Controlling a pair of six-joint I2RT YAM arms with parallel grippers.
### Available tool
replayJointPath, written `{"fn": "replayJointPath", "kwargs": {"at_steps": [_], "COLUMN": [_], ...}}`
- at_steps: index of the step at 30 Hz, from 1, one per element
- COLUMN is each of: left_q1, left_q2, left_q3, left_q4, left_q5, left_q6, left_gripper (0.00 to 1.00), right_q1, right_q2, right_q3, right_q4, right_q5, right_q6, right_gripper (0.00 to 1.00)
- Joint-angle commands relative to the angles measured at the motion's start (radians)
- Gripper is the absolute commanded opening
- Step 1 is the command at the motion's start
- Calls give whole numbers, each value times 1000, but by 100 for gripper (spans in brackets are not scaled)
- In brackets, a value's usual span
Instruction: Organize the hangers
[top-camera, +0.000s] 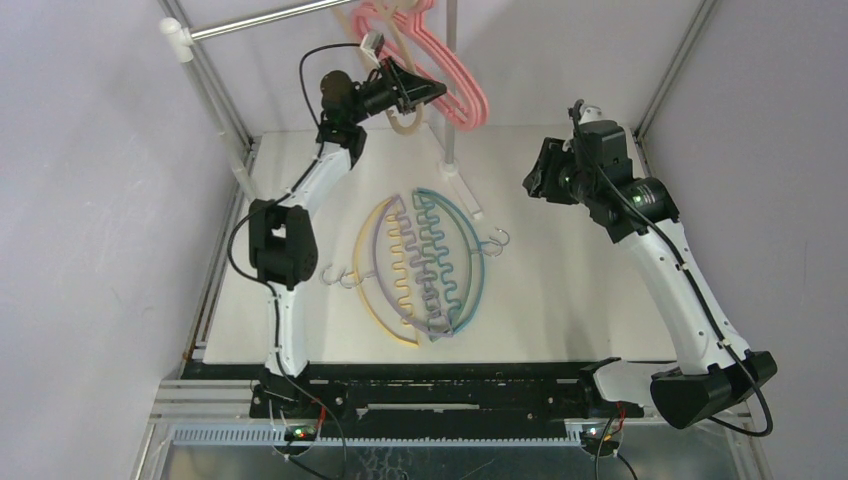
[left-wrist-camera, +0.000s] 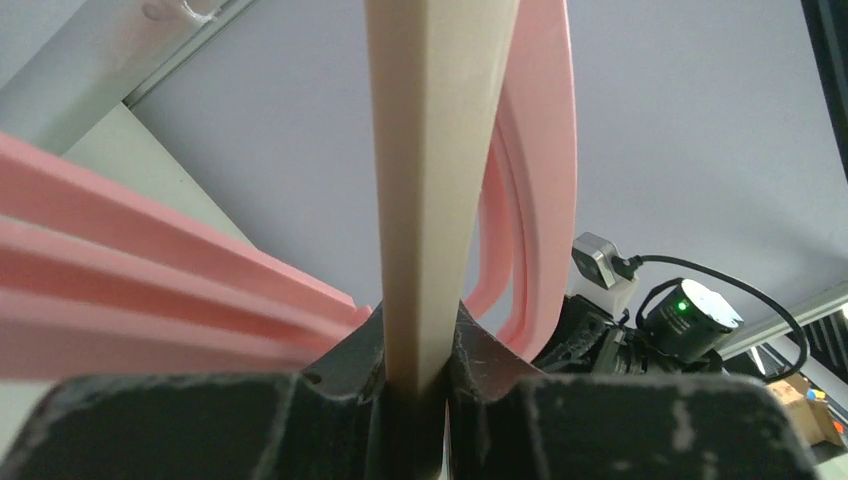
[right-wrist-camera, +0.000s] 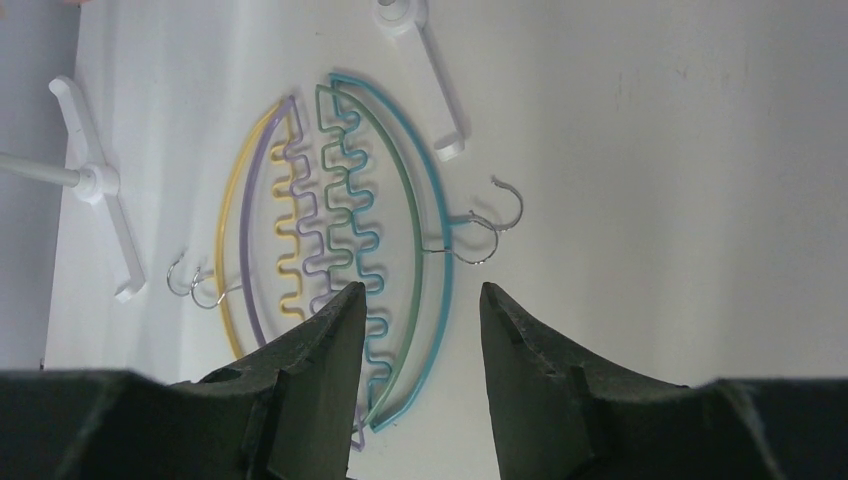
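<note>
Silver rail (top-camera: 265, 18) atop a white-footed stand (right-wrist-camera: 100, 185), over a white table (top-camera: 570, 300)

Upright post (top-camera: 451, 135) — obstacle near pink hangers (top-camera: 476, 103)

Pink hangers (top-camera: 458, 88): bunched together, hanging high at the back, tilted. Tan hanger (left-wrist-camera: 435, 180): right against the pink ones, its bar pinched in the left gripper (left-wrist-camera: 415, 385). Four lie flat mid-table, wavy bars facing inward: yellow (right-wrist-camera: 221, 230) with lavender (right-wrist-camera: 244, 240) nested inside it, hooks left; teal (right-wrist-camera: 447, 255) with green (right-wrist-camera: 417, 260) nested inside, hooks right. The two pairs overlap at the near ends
</note>
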Motion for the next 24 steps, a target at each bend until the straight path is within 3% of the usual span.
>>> {"fn": "replayJointPath", "kwargs": {"at_steps": [1,10,15,17,24], "left_q1": [-37,-59,-57,-56,-56], "left_q2": [66,56,40,29,-32], "left_q3": [127,93,100,95,80], "left_q4": [-94,-72,-75,-80,-159], "left_q5": [-10,-35,-36,-34,-37], "left_q6": [-12,3,14,26,123], "left_gripper": [0,7,18,32,43], "right_q1": [-16,-23,-24,-26,-26], "right_q2": [-22,-24,-30,-32,-36], "right_q3": [19,11,0,-3,-14], "right_q4": [30,29,27,25,24], "right_q5": [14,17,14,14,4], "right_q6": [-24,-25,-19,-15,-10], "right_gripper": [54,56,57,58,62]}}
